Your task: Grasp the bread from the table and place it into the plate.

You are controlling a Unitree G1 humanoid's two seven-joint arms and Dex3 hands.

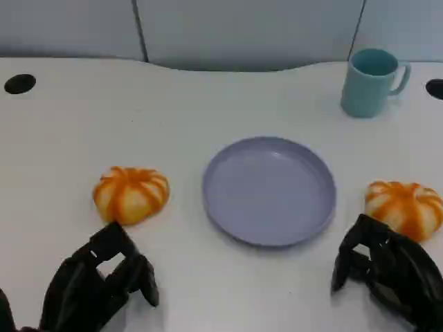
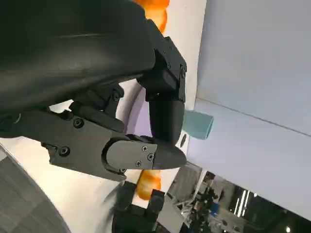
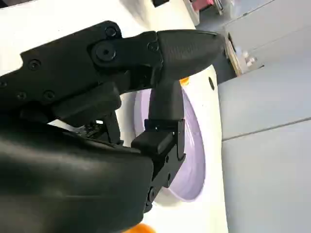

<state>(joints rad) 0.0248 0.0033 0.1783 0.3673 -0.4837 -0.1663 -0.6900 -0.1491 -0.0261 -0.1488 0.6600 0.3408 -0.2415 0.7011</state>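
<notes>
Head view: the grasp has not begun. The plate (image 1: 269, 189) is bare, one bread (image 1: 131, 194) left of it, another bread (image 1: 405, 207) right of it. The left hand (image 1: 97, 280) and right hand (image 1: 387, 270) hover near these, fingers closed, holding nothing. Next, I judge, a hand must close on a bread.

Left wrist view: its fingers (image 2: 165, 104) are closed, the plate beyond them.

Right wrist view: its fingers (image 3: 167, 104) are likewise closed.

white counter (image 1: 208, 97) with black grommet holes (image 1: 19, 84) at back corners, pale grey-blue partition panels (image 1: 242, 31) behind, dark seams between panels, even light
</notes>
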